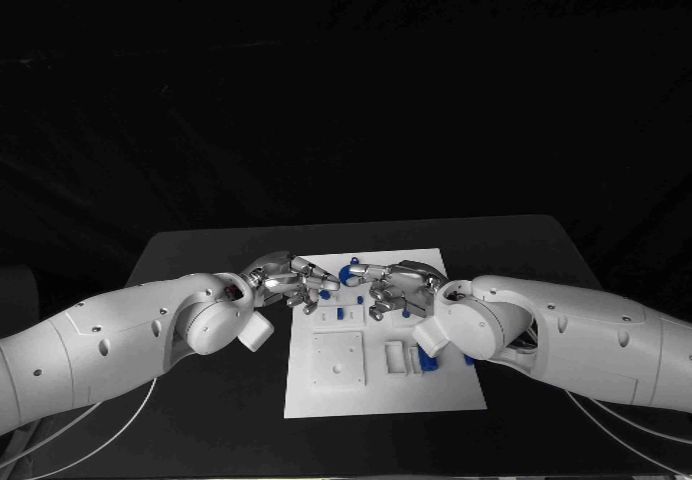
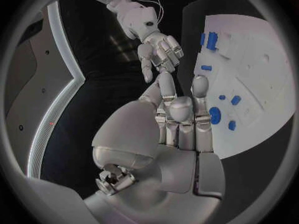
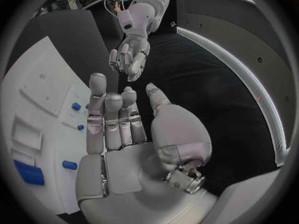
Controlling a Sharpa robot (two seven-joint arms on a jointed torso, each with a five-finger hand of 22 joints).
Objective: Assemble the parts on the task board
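One board (image 1: 378, 385) carries several blue parts (image 1: 424, 362); their exact count is unclear. Two hands, left (image 1: 293, 281) and right (image 1: 397, 288), hover over its far end, fingers loose, grasping nothing.

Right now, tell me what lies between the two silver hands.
In the head view, small blue parts on the white task board lie between the left hand and right hand.

Lab: black-draped table (image 1: 216, 250), cabling.

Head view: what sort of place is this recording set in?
Most likely a robotics lab or test bench, not a home. A white task board with small blue parts lies on a black table against a dark backdrop, and the left hand and right hand hover over it.
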